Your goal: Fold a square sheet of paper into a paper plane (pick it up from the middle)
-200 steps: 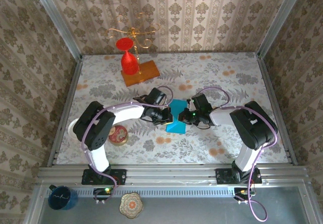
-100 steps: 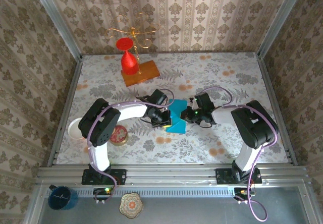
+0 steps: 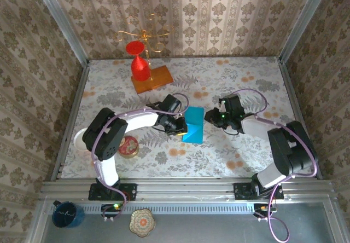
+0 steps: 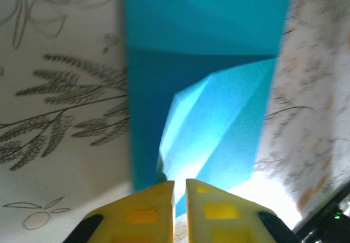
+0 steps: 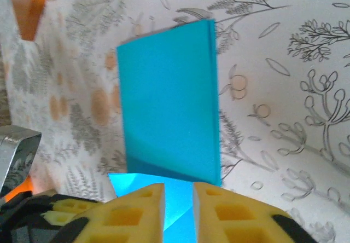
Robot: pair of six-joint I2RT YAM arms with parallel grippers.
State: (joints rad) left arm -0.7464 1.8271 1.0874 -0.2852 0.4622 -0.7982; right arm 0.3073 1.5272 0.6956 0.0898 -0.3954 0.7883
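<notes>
Top external: right tool (image 3: 211,118) now farther right of paper (image 3: 193,123).

A thin, plain teal-blue sheet of paper (image 3: 194,123) is laid at the middle of the bench (image 3: 235,84), folded over into a narrow rectangle set slightly askew. In the right wrist view two stacked layers can be made out along one long edge. In the left wrist view a paler, creased flap (image 4: 219,122) is seen raised off the darker layer beneath, narrowing towards the sheet's near edge.
</notes>
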